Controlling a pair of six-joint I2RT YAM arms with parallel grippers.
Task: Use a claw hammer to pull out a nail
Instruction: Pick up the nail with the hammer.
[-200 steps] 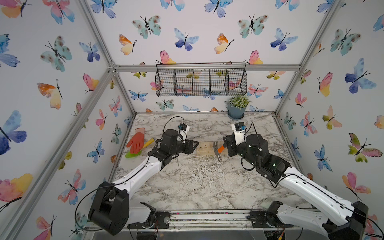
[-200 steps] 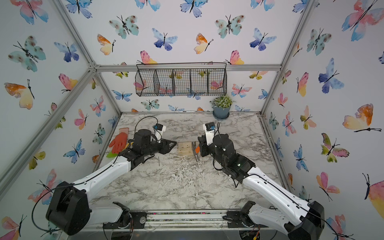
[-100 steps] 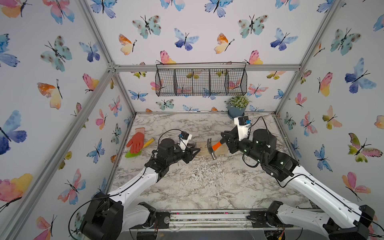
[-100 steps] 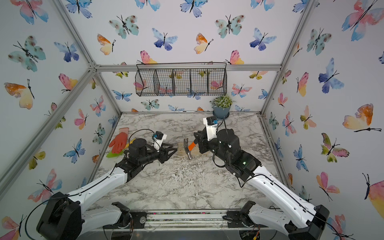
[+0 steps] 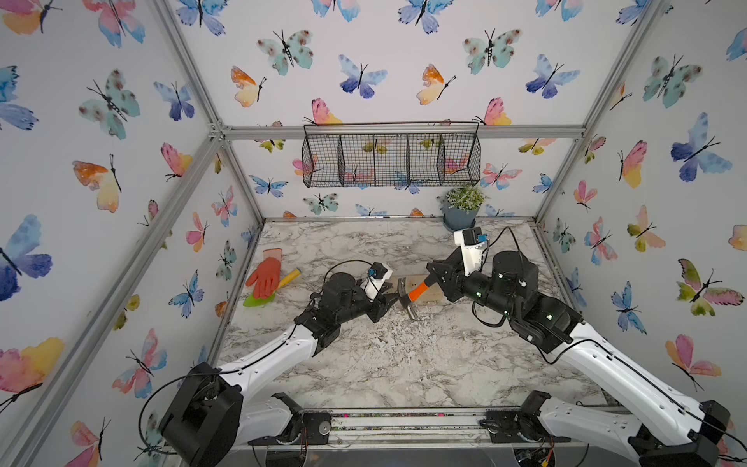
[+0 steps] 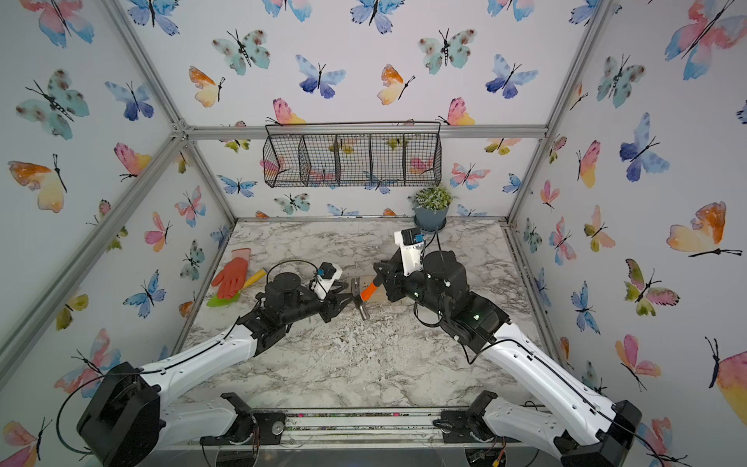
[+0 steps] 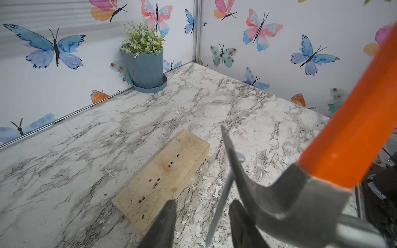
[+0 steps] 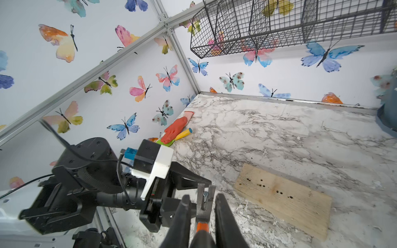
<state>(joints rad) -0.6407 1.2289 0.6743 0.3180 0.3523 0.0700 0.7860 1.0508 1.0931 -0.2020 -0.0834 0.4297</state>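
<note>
My right gripper [image 8: 202, 197] is shut on the black handle of the claw hammer [image 5: 409, 302], holding it above the table with its steel head [image 7: 290, 199] pointing left. A silver nail [image 7: 223, 193] hangs caught in the claw [image 8: 206, 199], free of the wood. My left gripper [image 7: 203, 202] is open. Its two fingers stand on either side of the nail's shaft, the shaft closer to one finger, and neither visibly presses it. The wooden block [image 7: 163, 176] lies flat below, dotted with several empty nail holes. In both top views the two grippers [image 5: 390, 299] [image 6: 382, 275] stand apart, with the hammer's head between them.
An orange glove [image 5: 264, 277] lies on a yellow-handled green tool [image 5: 289, 278] at the table's left edge. A potted plant [image 5: 463, 208] stands at the back right. A wire basket [image 5: 390, 159] hangs on the back wall. White chips litter the marble top [image 5: 384, 364].
The right gripper has raised the hammer and swung its head left, off the block. The left gripper has moved right to the claw, and its jaws have narrowed around the nail.
</note>
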